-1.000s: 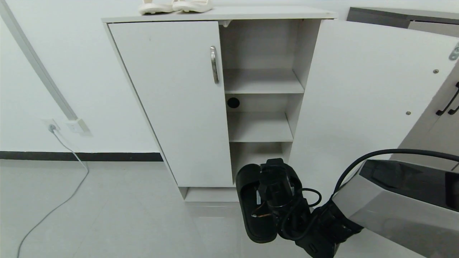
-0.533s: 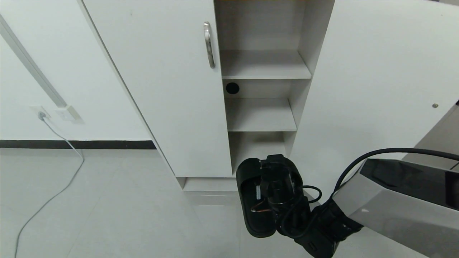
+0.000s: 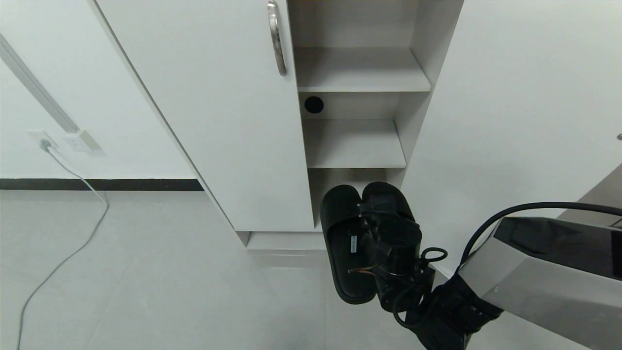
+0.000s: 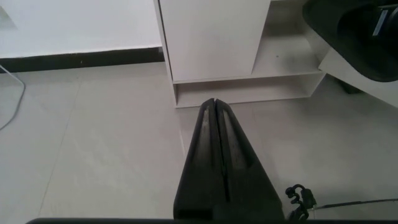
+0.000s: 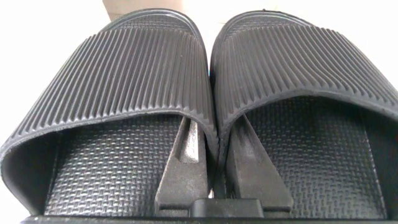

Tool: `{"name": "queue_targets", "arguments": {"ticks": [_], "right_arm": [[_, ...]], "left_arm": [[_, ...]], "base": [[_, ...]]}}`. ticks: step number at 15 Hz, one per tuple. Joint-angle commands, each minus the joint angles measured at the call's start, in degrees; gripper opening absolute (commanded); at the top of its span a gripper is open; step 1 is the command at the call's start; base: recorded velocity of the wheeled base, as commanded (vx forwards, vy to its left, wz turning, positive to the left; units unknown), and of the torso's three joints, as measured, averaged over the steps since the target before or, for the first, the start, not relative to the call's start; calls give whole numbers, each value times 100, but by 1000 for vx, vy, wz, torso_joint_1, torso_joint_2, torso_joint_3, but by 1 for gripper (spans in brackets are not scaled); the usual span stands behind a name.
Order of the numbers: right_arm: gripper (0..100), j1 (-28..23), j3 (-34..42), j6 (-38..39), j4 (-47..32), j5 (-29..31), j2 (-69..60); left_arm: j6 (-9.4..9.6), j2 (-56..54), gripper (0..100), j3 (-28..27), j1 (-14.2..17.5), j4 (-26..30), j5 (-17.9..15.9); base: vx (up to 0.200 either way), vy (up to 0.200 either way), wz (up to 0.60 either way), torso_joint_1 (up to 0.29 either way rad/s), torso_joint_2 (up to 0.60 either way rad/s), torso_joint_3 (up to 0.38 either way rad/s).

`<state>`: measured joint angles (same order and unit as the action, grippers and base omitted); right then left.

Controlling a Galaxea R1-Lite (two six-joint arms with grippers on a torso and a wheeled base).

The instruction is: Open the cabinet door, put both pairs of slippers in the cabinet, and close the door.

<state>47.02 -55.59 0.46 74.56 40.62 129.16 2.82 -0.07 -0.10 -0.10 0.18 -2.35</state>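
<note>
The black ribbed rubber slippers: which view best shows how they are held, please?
Right wrist view: the right gripper clamps both slippers by their inner straps. Head view: gripper partly hides them; left wrist view: one edge.

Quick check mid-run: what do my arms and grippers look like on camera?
Right arm: silver-grey angular casing with a glossy dark panel, black wrist, a thick black cable arching over it, thin wires looped near the right gripper. Both grippers are black; the left gripper has long, flat fingers tapering to a narrow tip.

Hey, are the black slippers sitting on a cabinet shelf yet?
No, the right gripper holds the black slippers in the air at the open cabinet.
</note>
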Motion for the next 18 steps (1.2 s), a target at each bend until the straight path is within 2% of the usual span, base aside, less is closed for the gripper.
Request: {"name": "queue_targets", "arguments": {"ticks": [1,5,18], "right_arm": [[0,0,4,-2,6,-1,-119],[0,18,4,-11,6,-1,-207],[0,18,-13,-46,-64,-1,-137]], "left_arm": [[0,7,0,1,1,-1,-2],[8,7,0,1,1,-1,-2],[8,7,0,1,1,-1,-2]], "base": [[0,0,0,0,0,0],[0,0,0,0,0,0],[200,0,0,3,4,2]]}}
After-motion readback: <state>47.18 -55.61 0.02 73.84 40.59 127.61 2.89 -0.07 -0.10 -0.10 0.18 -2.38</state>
